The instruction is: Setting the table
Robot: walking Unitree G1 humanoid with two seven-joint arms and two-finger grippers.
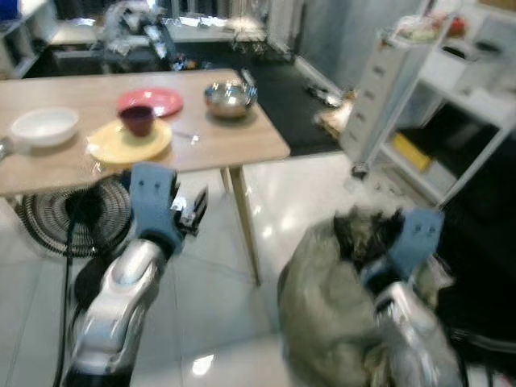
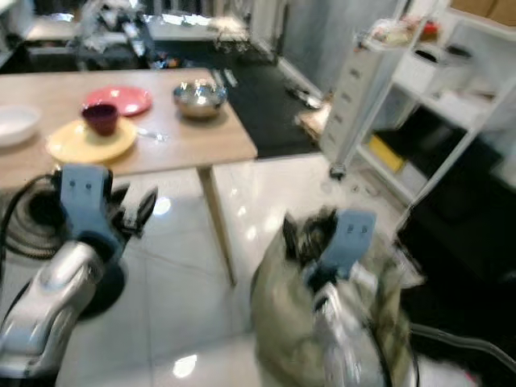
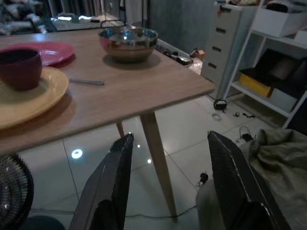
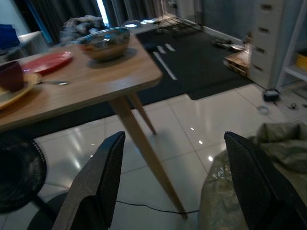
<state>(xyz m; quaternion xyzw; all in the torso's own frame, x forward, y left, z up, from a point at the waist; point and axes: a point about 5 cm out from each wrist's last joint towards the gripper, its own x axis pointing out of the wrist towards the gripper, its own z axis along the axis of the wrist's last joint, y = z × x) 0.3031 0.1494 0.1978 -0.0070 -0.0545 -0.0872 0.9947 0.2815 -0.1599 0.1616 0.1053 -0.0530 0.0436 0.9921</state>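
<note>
Both tools open, short of the counter.
I see left tool and right tool empty; maroon cup apparently on yellow plate.

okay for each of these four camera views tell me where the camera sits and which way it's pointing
Left eye view: on the head, looking forward and down at the wooden table, with the left gripper open below its edge.
Right eye view: the head's other eye, same scene, with the right gripper over a grey-green sack.
Left wrist view: along the left gripper's fingers toward the yellow plate holding a maroon cup.
Right wrist view: along the open right gripper's fingers toward the table's corner.
All four share the metal bowl.
</note>
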